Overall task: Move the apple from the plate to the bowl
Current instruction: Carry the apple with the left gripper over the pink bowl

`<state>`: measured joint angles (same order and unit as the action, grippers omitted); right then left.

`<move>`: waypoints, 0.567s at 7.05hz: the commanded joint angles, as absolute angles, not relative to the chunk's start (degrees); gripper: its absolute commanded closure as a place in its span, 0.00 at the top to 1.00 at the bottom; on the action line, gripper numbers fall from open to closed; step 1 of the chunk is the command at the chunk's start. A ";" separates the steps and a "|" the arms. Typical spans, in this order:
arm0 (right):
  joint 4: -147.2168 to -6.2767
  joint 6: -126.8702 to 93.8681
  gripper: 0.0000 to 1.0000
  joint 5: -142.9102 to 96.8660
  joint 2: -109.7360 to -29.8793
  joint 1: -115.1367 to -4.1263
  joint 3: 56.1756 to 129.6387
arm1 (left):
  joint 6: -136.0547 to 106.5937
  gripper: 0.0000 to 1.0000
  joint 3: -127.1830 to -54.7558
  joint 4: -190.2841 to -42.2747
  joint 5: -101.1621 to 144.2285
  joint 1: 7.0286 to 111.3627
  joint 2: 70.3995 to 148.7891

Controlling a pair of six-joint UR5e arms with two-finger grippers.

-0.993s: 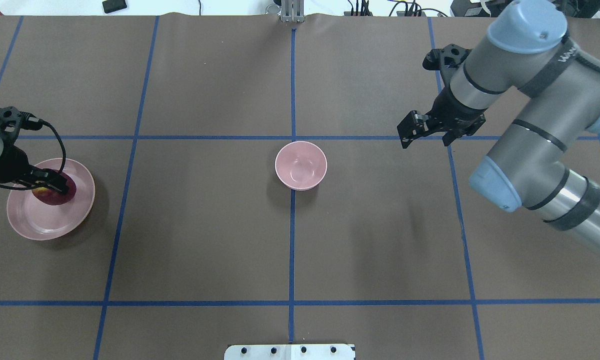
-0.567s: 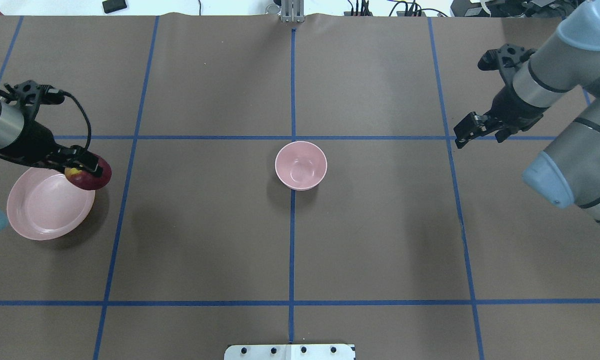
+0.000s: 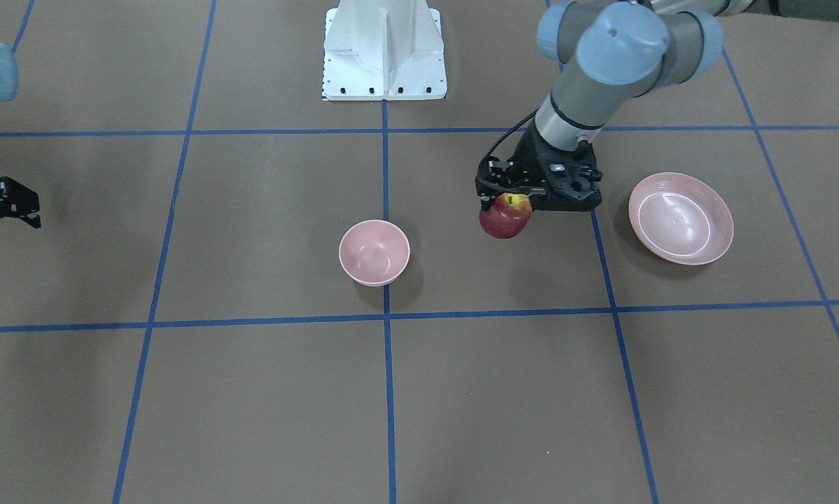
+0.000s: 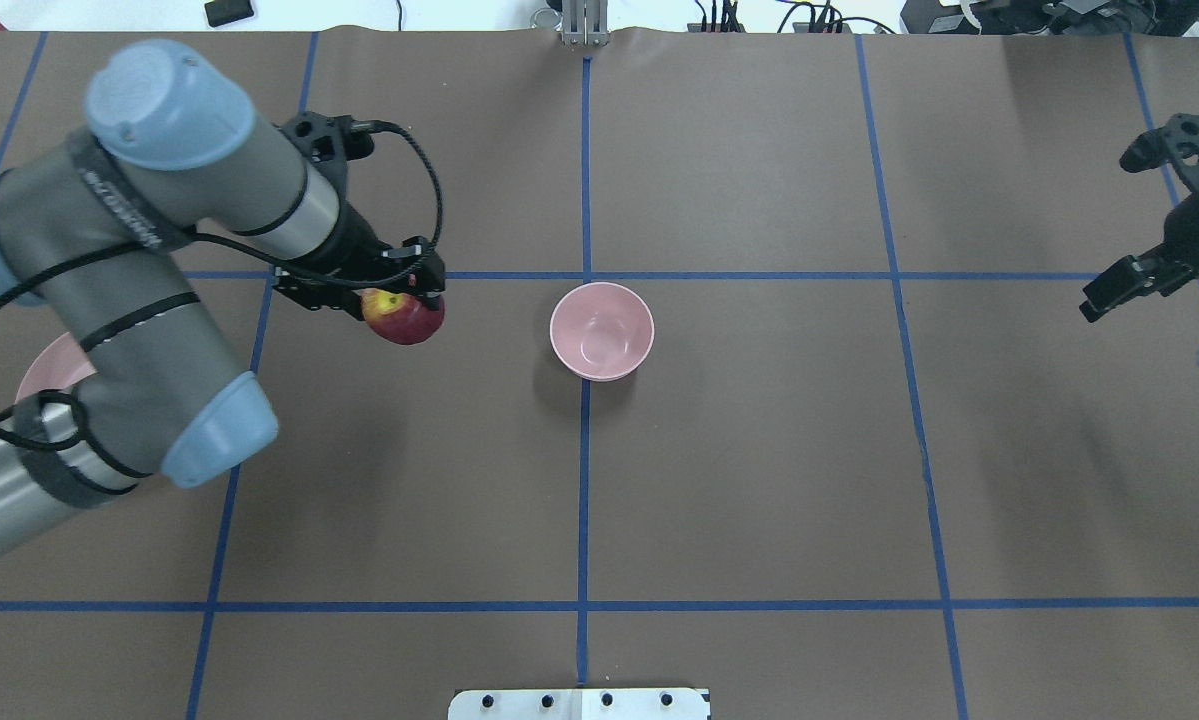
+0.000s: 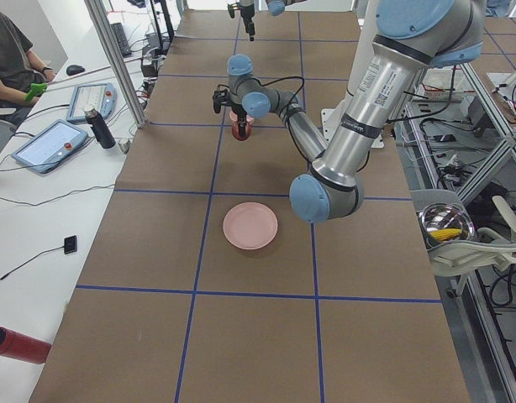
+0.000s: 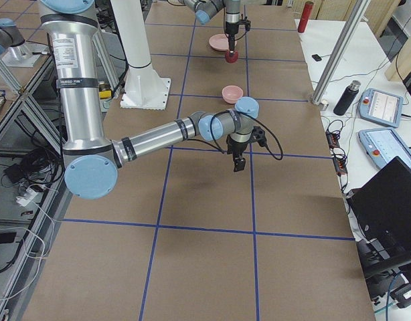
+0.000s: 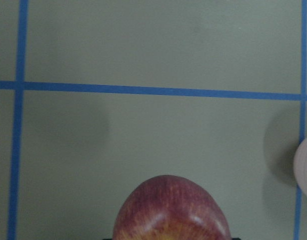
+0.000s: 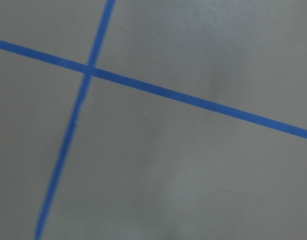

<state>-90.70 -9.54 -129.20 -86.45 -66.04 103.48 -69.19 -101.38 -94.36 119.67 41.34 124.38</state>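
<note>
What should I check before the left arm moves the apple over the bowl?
1. Apple held in left gripper, off the table: ok.
2. Apple away from the plate: ok.
3. Bowl upright and empty: ok.
4. Apple above bowl: not ok, it is short of it.
5. Right gripper well away from bowl: ok.
6. Firmness of the grip: cannot tell.

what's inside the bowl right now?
Nothing: the bowl shows a bare pink interior in the overhead and front views. The apple hangs in the left tool, beside the bowl, not over it. The patch of table beneath the bowl is covered.
</note>
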 commanded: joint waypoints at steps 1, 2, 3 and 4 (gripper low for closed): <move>-90.53 -3.70 1.00 -129.20 -89.46 -69.34 102.39 | -75.65 0.00 -88.49 -93.78 112.10 36.24 138.01; -90.61 -3.60 1.00 -129.20 -89.65 -69.35 102.31 | -78.46 0.00 -82.24 -93.95 110.84 35.08 143.73; -90.53 -3.52 1.00 -129.20 -89.39 -69.26 101.96 | -79.53 0.00 -78.87 -93.96 110.74 34.55 146.57; -90.53 -3.52 1.00 -129.29 -89.38 -69.34 102.04 | -79.80 0.00 -78.32 -93.87 109.44 33.67 146.60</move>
<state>-90.55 -3.63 -129.22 -89.39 -69.26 102.11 -78.84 -80.76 -93.92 110.75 34.71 144.78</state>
